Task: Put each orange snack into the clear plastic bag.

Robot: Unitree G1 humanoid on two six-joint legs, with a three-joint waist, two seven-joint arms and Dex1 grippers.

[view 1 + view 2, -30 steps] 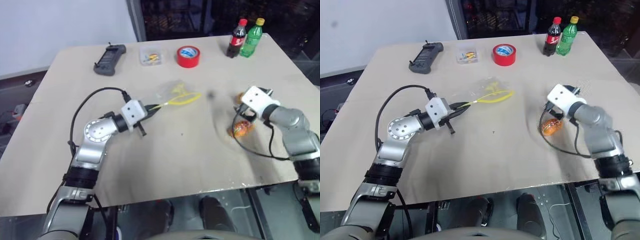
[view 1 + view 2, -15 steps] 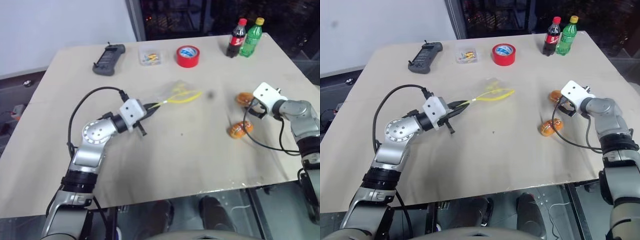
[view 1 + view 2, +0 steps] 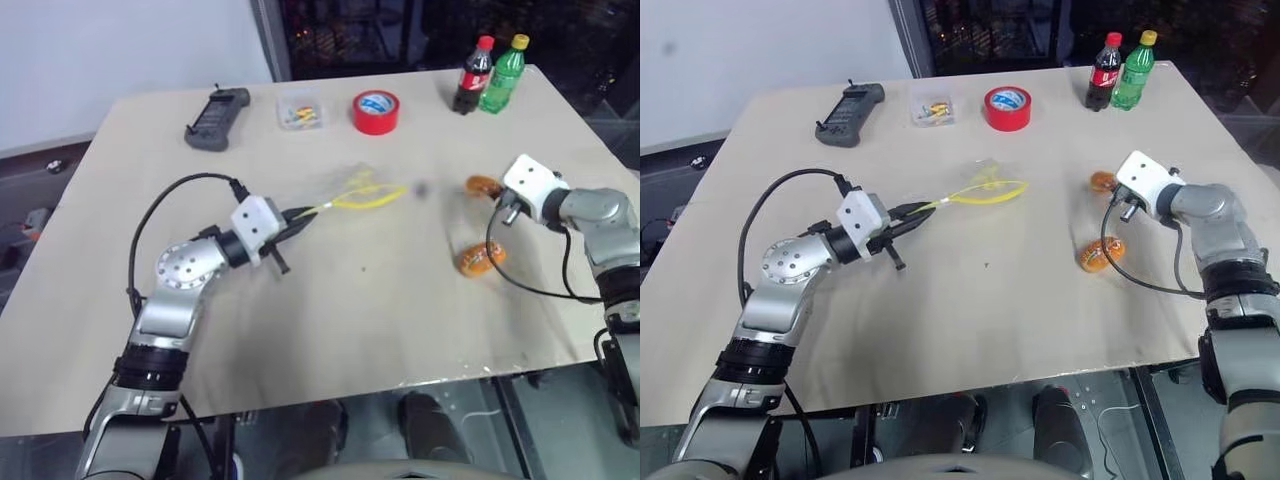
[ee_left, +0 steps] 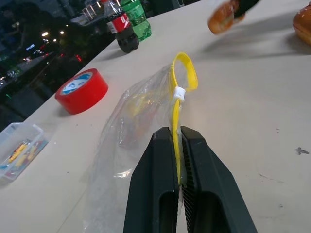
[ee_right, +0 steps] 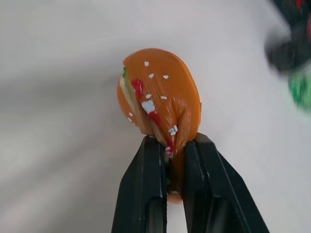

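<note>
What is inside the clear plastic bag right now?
No orange snack is inside the clear plastic bag, only yellowish print. One snack is in the right gripper; the other lies on the table.

Beige worktop. Along far edge: black handheld controller at left, small clear box with coloured bits beside it, red tape roll lying flat next. Far right corner: cola bottle and green bottle upright, side by side, touching or nearly.
</note>
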